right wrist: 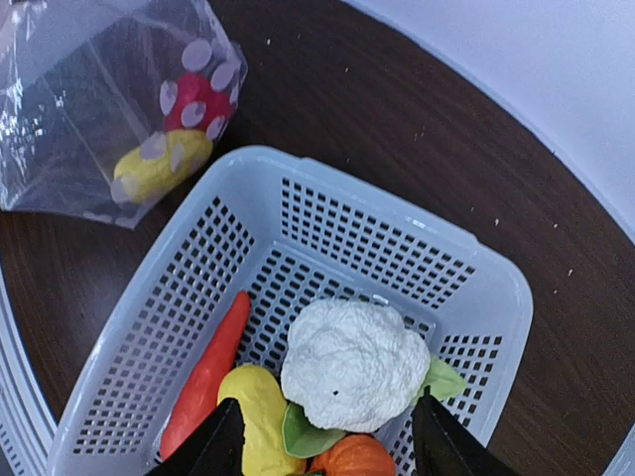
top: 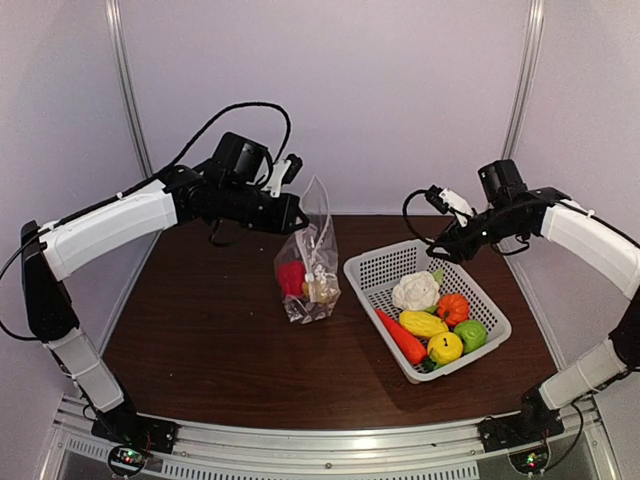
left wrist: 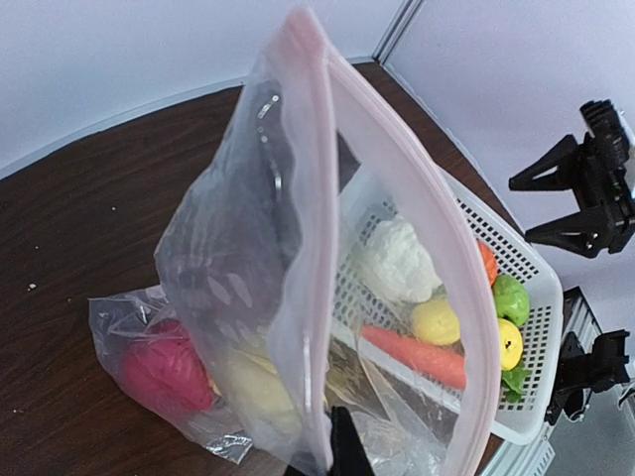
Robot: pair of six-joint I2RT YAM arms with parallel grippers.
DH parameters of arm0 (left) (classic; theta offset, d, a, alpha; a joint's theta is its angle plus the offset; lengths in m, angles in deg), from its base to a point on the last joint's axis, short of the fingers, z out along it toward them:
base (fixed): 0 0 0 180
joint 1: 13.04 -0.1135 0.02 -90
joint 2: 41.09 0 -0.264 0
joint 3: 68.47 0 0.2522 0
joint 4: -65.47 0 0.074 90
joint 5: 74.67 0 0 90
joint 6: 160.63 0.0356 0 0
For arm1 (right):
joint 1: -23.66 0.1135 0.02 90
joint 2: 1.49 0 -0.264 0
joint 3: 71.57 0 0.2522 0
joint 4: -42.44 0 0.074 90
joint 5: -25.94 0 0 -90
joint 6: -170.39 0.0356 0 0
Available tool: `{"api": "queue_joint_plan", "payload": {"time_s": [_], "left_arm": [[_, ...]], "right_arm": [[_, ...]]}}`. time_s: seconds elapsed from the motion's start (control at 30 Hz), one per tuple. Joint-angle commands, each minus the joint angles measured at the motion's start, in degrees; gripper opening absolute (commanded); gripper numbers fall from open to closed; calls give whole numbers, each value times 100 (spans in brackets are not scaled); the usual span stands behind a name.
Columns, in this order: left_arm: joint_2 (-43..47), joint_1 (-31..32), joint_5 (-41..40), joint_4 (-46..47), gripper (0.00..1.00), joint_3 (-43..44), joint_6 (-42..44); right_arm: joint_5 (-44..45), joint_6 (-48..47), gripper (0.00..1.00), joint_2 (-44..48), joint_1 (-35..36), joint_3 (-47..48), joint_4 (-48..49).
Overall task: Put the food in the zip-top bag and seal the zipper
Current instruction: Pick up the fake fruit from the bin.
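The zip-top bag (top: 312, 262), clear with white dots, stands on the table left of the basket, and my left gripper (top: 297, 214) is shut on its top edge. In the left wrist view the zipper (left wrist: 319, 228), a pale pink strip, rims the mouth, which gapes open. A red pepper (top: 291, 277) and a yellow piece (right wrist: 159, 166) lie inside the bag. My right gripper (right wrist: 327, 446) hangs open just above the white cauliflower (right wrist: 355, 362) in the basket, touching nothing. Around the cauliflower lie a carrot (right wrist: 208, 372), a lemon (right wrist: 256, 416), a pumpkin (top: 453, 307) and a green apple (top: 470, 335).
The white perforated basket (top: 372, 268) sits at the right of the dark wooden table (top: 200, 340), close to the bag. A second lemon (top: 445, 347) lies near its front corner. White walls with metal posts close in the back and sides.
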Motion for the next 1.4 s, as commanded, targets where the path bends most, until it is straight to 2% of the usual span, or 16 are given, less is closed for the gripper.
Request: {"api": "queue_joint_plan", "payload": {"time_s": [0.0,0.13,0.23,0.3,0.6,0.67,1.03,1.1,1.27,1.37], "left_arm": [[-162,-30,76,164,0,-58,132],[-191,-33,163,146,0,-75,132],[-152,-33,142,77,0,-79,153],[-115,-35,87,71,0,-128,175],[-109,-30,87,69,0,-224,205],[-118,-30,103,74,0,-209,207],[-153,-31,142,88,0,-194,195],[-161,-30,210,140,0,-214,161],[-164,-30,269,167,0,-243,119],[-170,-31,272,187,0,-244,119]], "right_arm": [[322,-848,52,-38,13,-267,-1302],[303,-1525,50,-209,147,-324,-1979],[116,-2114,62,-496,199,-144,-2922],[90,-2288,67,-537,228,-172,-3146],[350,-2417,75,-770,504,-708,-3105],[401,-2421,80,-854,560,-812,-3053],[1121,-1931,79,-1066,939,-1390,-2130],[1219,-1812,76,-1113,978,-1421,-1965],[1359,-1696,53,-993,995,-1225,-2025],[1353,-1732,46,-723,990,-955,-2371]]}}
